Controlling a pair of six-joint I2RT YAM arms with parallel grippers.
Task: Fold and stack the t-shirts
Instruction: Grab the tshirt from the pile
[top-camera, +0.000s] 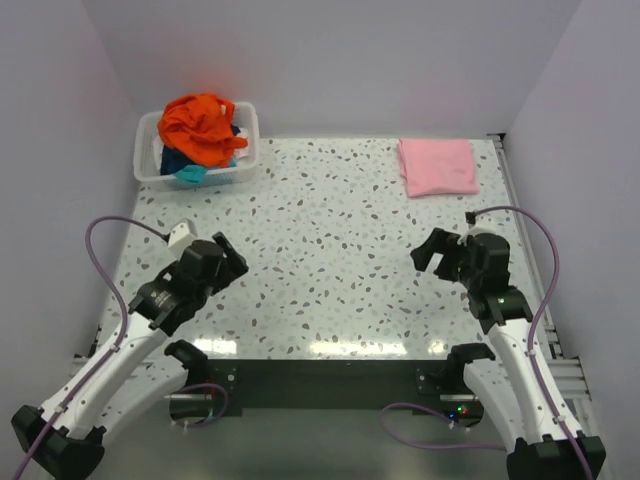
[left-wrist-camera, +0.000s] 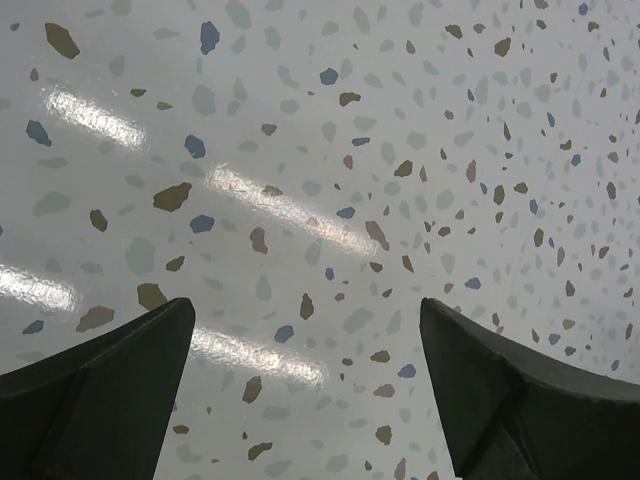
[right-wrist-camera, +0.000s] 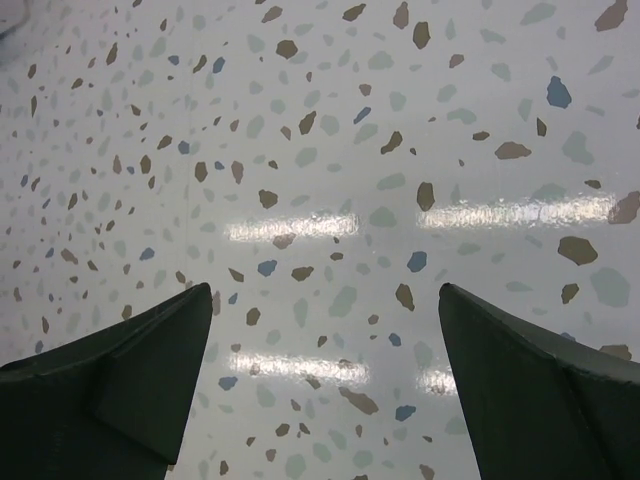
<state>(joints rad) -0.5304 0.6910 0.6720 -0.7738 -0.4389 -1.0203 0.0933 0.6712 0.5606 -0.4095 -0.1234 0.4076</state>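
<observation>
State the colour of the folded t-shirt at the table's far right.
Light pink t-shirt, best seen in top external view.

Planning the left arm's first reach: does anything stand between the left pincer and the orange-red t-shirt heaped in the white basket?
Nothing lies on the speckled table between the open left pincer and the bright orange-red cloth t-shirt. Only the near wall of the translucent white plastic basket intervenes; the shirt heaps above its rim.
</observation>
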